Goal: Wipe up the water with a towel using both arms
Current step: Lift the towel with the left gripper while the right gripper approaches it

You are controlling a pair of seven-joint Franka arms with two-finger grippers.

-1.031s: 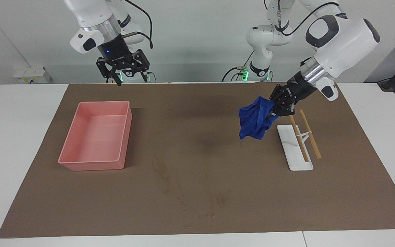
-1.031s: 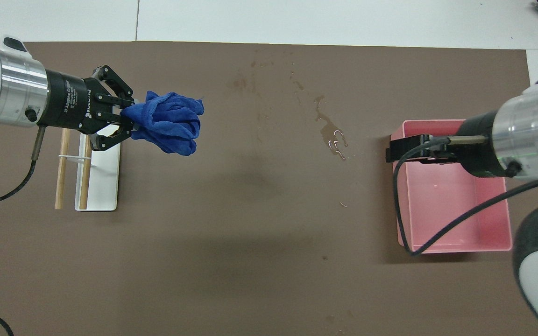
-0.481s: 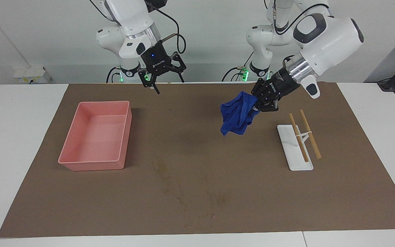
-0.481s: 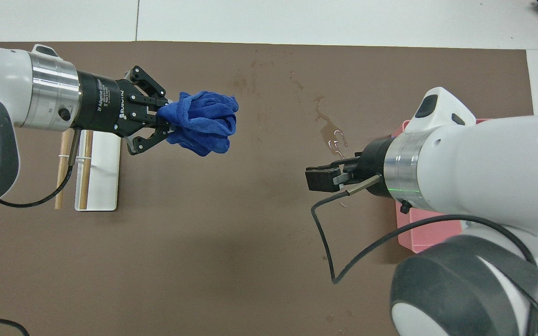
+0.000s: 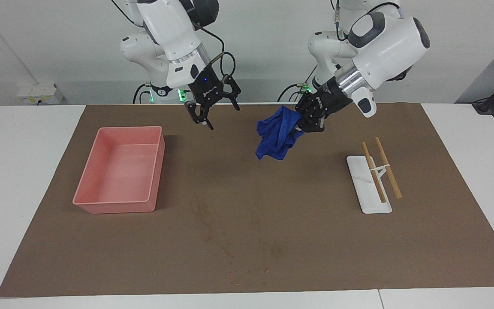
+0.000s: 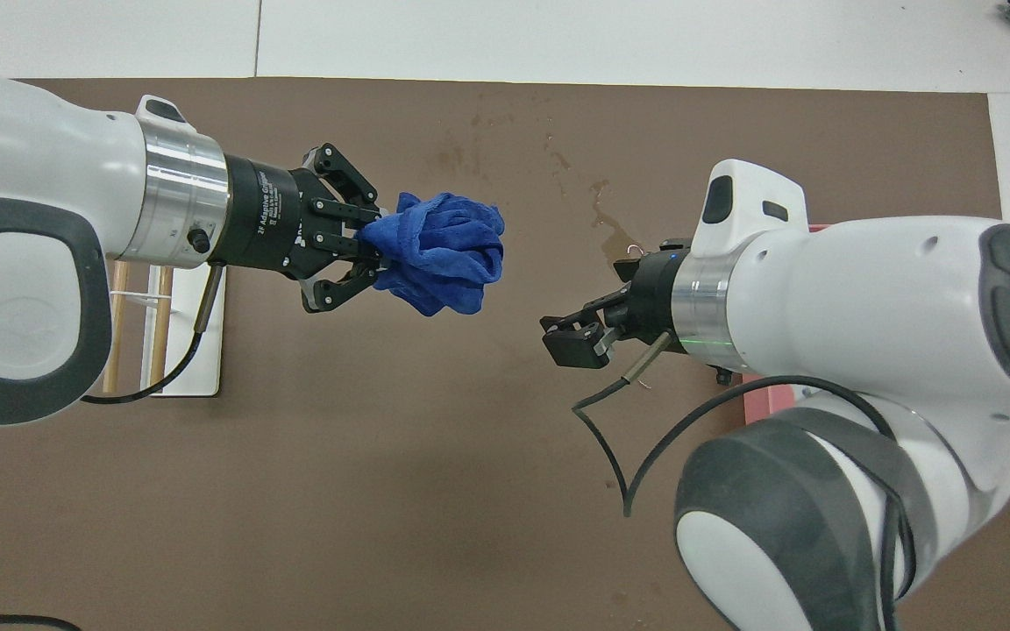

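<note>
White table (image 5: 24, 180) covered by brown mat (image 5: 315, 240); plain pale wall (image 5: 264, 51) with socket box (image 5: 37, 93).

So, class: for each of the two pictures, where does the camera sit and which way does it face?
Facing view: high across the table, facing both arms' bases; left gripper holds the towel, right gripper open.
Overhead view: above the robots' end, looking steeply down; forearms and grippers show.
Shared: towel, water, pink tray.
</note>
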